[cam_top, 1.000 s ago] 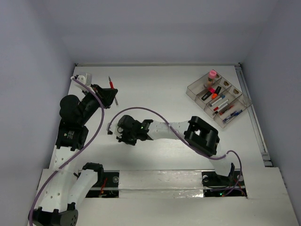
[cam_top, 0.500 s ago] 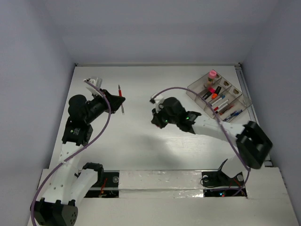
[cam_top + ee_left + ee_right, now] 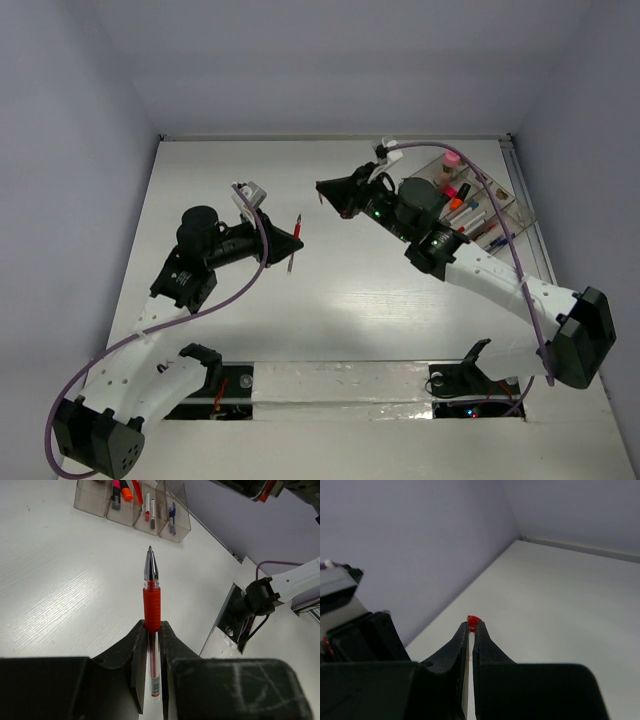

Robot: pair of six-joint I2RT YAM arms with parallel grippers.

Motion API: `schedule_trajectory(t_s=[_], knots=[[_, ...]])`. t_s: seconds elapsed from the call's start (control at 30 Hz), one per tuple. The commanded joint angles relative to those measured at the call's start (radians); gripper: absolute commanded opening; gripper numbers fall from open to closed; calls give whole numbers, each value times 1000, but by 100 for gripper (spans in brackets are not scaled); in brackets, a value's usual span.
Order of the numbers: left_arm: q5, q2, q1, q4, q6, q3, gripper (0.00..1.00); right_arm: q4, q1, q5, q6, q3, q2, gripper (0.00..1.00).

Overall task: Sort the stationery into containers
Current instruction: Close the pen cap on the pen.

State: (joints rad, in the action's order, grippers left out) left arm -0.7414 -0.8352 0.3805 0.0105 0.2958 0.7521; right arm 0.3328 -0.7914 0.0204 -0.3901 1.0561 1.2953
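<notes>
the red pen (image 3: pixel 152 600) is sitting pinched in the left tool (image 3: pixel 152 626), whose fingers are pressing together on the clear barrel just behind the red grip. its long axis is running up out of the fingers with the metal writing tip leading. in the left wrist view that tip is aiming toward the clear organiser tray (image 3: pixel 176 511) across the counter (image 3: pixel 340 300). from the top camera the pen is lying nearly along the near-to-far line, tilted a little, with its red-gripped end toward the far edge. it is hanging over the left-middle of the counter, well apart from the tray. the right tool (image 3: pixel 471 625) is reaching over the far middle of the counter, its fingers pressed together and nipping a small red piece (image 3: pixel 472 619). only a bit of that piece is showing past the fingertips, and what it is cannot be told.

the counter is showing white with a faint grain, and pale grey-lilac walls (image 3: pixel 420 540) are closing it in on three sides. the tray is standing at the far right, skewed to the counter's edges and partly hidden by the right arm in the top view. its narrow compartments are holding a pink-capped bottle (image 3: pixel 452 157) at the far end, an orange marker (image 3: pixel 127 490) beside a pink one, then thin red-and-white pens, then blue pens (image 3: pixel 171 515) in the end compartment.
</notes>
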Motion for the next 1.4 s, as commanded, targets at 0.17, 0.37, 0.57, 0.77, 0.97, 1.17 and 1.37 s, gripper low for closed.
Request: schedule_trajectory(t_s=[0.17,0.37,0.57,0.77,0.97,1.17,1.37], knots=[[-12,-2,12,51,-11,0,0,303,3,76,-200,74,91,0],[42,5,12,56,11,-2,0,334,-63,47,-156,70,111,0],[86,22,3,54,19,-2,0,400,-97,9,-147,13,114,0],[57,36,-6,78,31,-11,0,434,-106,-10,-142,-10,137,0],[13,12,-6,79,28,-11,0,477,-106,9,-156,-1,173,0],[71,45,-6,80,32,-13,0,505,-106,15,-176,-21,173,0],[109,53,-6,71,34,-13,0,511,-106,9,-176,-34,159,0]])
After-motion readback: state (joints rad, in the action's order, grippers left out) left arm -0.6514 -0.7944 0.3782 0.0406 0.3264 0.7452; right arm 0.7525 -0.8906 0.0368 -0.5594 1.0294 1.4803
